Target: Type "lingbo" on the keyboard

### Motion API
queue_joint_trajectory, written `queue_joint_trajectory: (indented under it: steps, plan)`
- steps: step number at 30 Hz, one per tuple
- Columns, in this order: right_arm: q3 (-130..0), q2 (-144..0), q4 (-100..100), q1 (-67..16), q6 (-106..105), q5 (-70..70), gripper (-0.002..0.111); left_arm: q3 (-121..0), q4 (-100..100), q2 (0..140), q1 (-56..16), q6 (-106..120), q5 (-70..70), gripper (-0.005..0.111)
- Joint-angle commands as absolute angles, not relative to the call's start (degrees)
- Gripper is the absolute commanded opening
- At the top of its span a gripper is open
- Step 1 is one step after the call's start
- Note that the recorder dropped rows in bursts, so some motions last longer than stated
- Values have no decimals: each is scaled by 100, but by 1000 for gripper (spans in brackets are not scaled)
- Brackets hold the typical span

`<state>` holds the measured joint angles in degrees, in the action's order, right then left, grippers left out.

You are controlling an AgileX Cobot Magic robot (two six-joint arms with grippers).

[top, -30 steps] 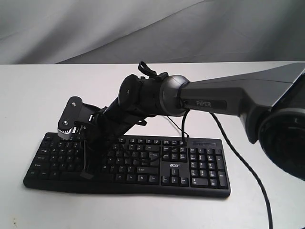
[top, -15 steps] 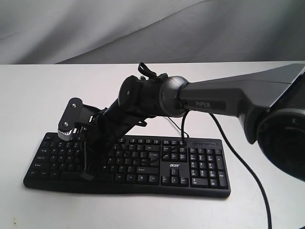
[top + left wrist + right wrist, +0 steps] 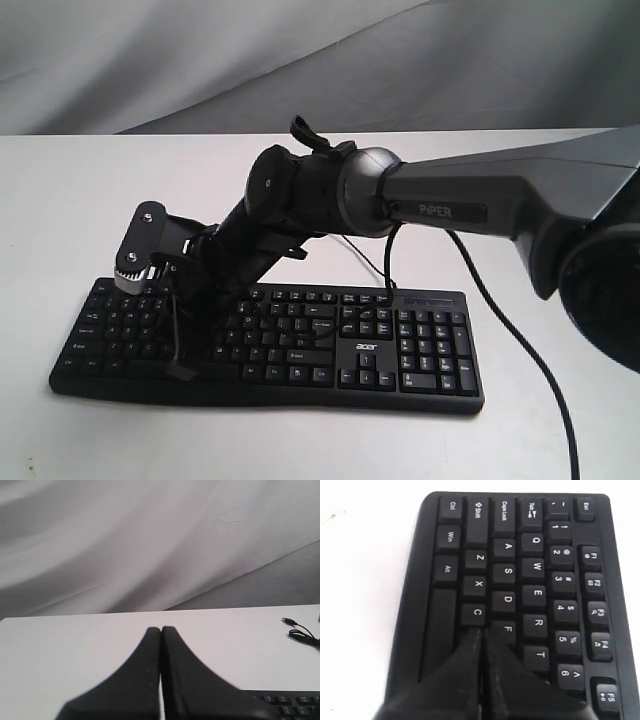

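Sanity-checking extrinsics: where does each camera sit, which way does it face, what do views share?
Exterior: raised, on the typist's side of the keyboard, facing the backdrop; shows the right arm reaching across, right gripper at the left keys.
Left wrist: well above the table, looking along the shut left gripper toward the backdrop; keyboard corner visible.
Right wrist: above the keyboard's left end, looking down past the shut right gripper, near C, F.
Shared: keyboard in all three.
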<state>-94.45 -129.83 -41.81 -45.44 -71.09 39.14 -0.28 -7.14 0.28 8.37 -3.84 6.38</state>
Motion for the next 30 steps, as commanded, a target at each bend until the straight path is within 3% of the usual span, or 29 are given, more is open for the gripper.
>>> queue_joint_trajectory:
  steps: [1,23,30]
  plan:
    - [-9298,-12953,-4113,-4582,-7083,3991,0,0,-716,0,799,-396,597,1]
    - [-9312,-12652,-3913,-4487,-7097,3776,0,0,-716,0,799,-396,597,1]
    - [-8354,-12078,-4054,-3980,-7170,3399,0,0,-716,0,799,-396,597,1]
